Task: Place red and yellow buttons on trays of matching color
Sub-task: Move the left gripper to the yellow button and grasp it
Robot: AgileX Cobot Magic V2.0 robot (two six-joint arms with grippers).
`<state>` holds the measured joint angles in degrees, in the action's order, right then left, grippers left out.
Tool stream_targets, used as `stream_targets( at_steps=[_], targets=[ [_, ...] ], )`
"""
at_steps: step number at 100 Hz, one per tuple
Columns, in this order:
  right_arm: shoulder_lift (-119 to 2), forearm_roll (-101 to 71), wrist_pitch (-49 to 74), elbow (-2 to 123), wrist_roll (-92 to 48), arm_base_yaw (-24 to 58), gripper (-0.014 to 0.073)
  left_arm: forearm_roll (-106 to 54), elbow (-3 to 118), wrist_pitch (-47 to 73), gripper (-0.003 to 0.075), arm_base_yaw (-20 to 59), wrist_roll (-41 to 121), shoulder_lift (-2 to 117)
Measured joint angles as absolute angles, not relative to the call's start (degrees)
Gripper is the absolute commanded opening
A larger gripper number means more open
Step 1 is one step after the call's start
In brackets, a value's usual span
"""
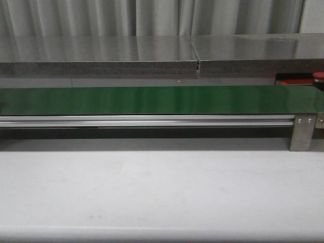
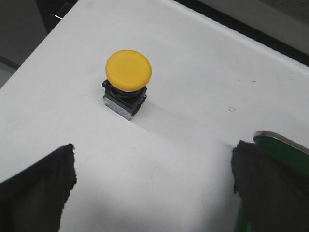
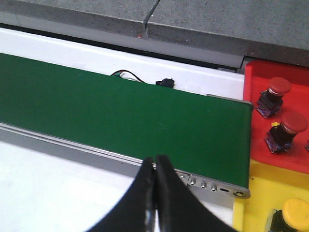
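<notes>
Left tool [image 2: 152, 186] spread wide over white counter [image 2: 203, 72], framing upright yellow button [image 2: 126, 79]. Right tool [image 3: 155, 186] pinched closed, empty, above green belt [image 3: 120, 121]. Two red buttons [image 3: 276, 94] on red tray [image 3: 256, 140]; another yellow button [image 3: 293, 212] on yellow tray [image 3: 256, 198].

No readable text, label, brand, number or sign is showing on anything in the front view or in either wrist view.
</notes>
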<state>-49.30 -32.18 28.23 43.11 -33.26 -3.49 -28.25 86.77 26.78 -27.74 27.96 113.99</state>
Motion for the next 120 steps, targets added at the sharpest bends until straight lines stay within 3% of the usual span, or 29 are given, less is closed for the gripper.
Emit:
stream_targets(
  at_steps=[86, 100, 120],
  targets=[
    [-49.3, -32.18, 28.23, 43.11, -33.26, -3.49, -0.0118, -27.69, 113.84, 27.84, 0.0609, -27.86, 28.6, 137.95],
    [-49.3, -32.18, 28.23, 43.11, -33.26, -3.49, -0.0118, -27.77, 113.98, 27.71, 0.0512, -27.86, 28.6, 138.17],
    [-49.3, -32.18, 28.23, 43.11, -33.26, -3.49, -0.0118, -27.67, 113.98, 27.62, 0.0227, -27.86, 28.6, 138.61]
  ],
)
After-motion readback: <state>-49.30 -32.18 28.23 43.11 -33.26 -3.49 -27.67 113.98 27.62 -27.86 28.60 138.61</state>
